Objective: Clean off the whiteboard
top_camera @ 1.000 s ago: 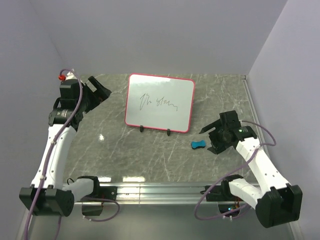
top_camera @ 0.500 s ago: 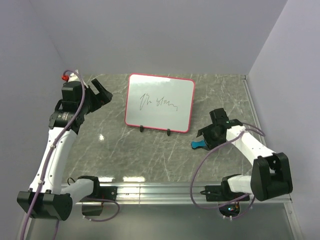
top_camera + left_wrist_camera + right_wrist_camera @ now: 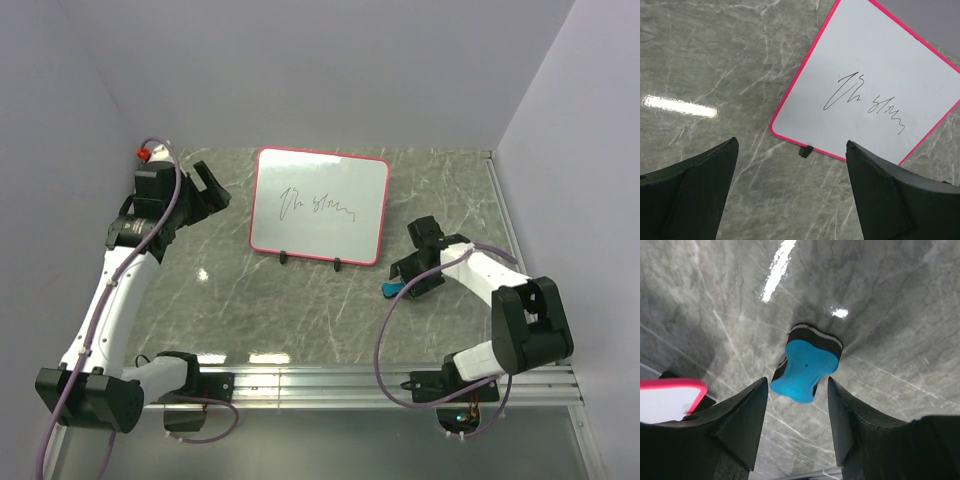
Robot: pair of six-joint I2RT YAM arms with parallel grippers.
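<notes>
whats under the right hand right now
A blue eraser lies on the marble table, between the right hand's open fingers, not gripped. From the top view the hand hides most of it; only one blue end shows.

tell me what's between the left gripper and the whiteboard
Only bare marble table separates the left gripper from the whiteboard; nothing lies there, as the top external view shows.

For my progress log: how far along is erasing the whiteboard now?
Done: nothing; the writing is all on the whiteboard. In hand: the right tool, open, is lined up on the blue eraser, not yet gripping. To do: grasp it, wipe. The left tool hangs open beside the board.
</notes>
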